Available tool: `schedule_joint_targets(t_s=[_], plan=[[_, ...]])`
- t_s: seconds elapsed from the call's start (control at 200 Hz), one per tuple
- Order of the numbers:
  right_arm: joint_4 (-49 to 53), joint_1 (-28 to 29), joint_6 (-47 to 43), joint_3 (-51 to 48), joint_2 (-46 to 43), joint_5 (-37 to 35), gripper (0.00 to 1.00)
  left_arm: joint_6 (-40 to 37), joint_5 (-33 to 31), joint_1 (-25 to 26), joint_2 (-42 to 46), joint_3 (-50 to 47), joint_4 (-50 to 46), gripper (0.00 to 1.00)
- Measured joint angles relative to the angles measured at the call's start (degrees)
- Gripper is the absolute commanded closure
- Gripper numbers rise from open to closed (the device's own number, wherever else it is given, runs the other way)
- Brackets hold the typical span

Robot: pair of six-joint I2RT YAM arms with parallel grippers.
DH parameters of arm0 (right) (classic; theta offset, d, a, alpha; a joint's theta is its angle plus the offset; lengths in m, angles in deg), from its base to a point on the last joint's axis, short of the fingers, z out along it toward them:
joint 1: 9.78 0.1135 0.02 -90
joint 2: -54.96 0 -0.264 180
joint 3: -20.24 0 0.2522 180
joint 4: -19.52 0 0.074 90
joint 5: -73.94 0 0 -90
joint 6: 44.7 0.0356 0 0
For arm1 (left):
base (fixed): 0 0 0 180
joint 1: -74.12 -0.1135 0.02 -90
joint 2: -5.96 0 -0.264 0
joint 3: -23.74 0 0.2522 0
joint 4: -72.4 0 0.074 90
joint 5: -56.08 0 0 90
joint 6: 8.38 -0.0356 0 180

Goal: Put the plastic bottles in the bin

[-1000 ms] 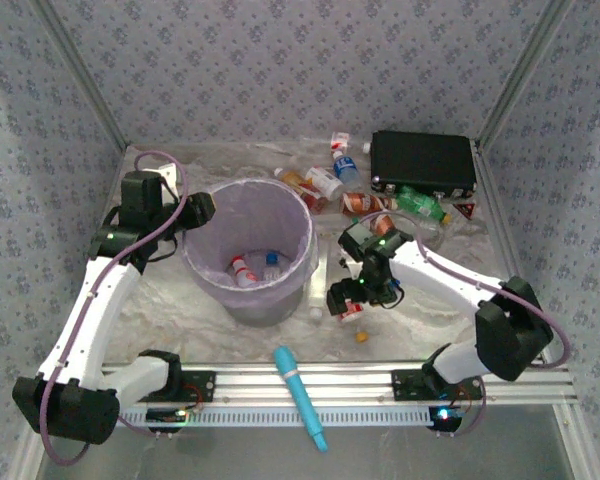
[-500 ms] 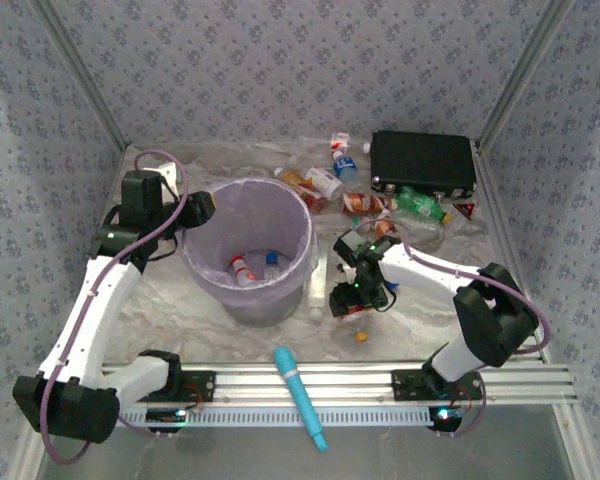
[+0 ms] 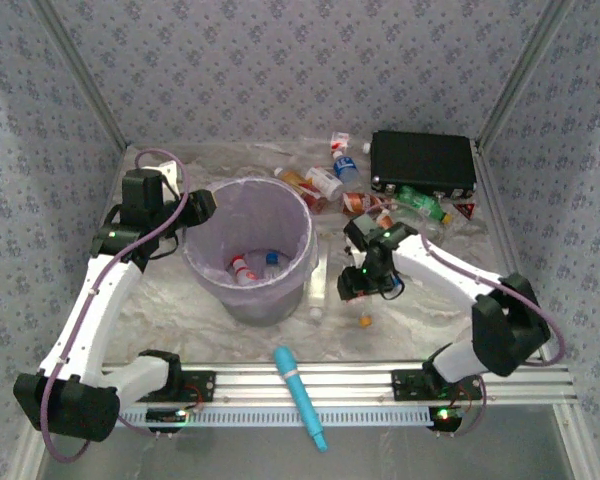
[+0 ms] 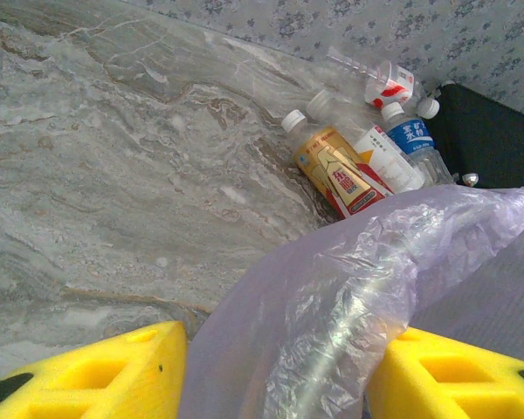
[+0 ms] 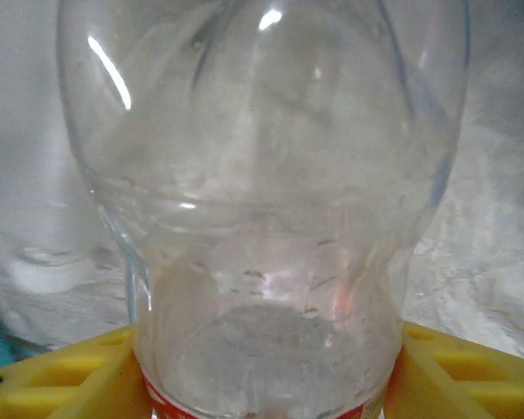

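A clear bottle (image 5: 262,175) with a strip of red label at its lower edge sits between the yellow fingers (image 5: 61,380) of the right tool (image 3: 360,288), which press on both sides of its narrow waist (a closed grip). Seen from above, this tool is at 3 o'clock from the bin (image 3: 265,300), near it but apart. The round lilac bin stands left of centre on the marbled surface (image 3: 170,290), with two bottles (image 3: 242,268) lying at its bottom. The left tool (image 3: 202,207) is open at the bin's rim at 10 o'clock, with thin lilac film filling the gap between its pads (image 4: 96,375). At 1 o'clock more bottles (image 3: 325,184) lie heaped, just beside a black case (image 3: 423,162). A teal stick (image 3: 300,396) lies at 5 o'clock.
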Motion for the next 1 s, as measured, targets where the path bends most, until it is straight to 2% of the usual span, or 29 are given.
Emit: schedule_joint_targets(t_s=[0.295, 0.58, 0.74, 0.999], plan=[[8.3, -5.5, -5.7, 17.5, -4.1, -1.9, 0.38, 0.0, 0.0, 0.0, 0.0, -0.3, 0.9, 0.45], [9.2, -5.3, -11.4, 42.1, -1.9, -4.9, 0.38, 0.0, 0.0, 0.0, 0.0, -0.3, 0.9, 0.45], [8.1, 0.0, -13.2, 51.8, 2.2, -5.1, 0.38, 0.0, 0.0, 0.0, 0.0, -0.3, 0.9, 0.45], [7.5, 13.0, -15.6, 64.1, 17.8, -2.3, 0.39, 0.0, 0.0, 0.1, 0.0, -0.3, 1.0, 0.45]])
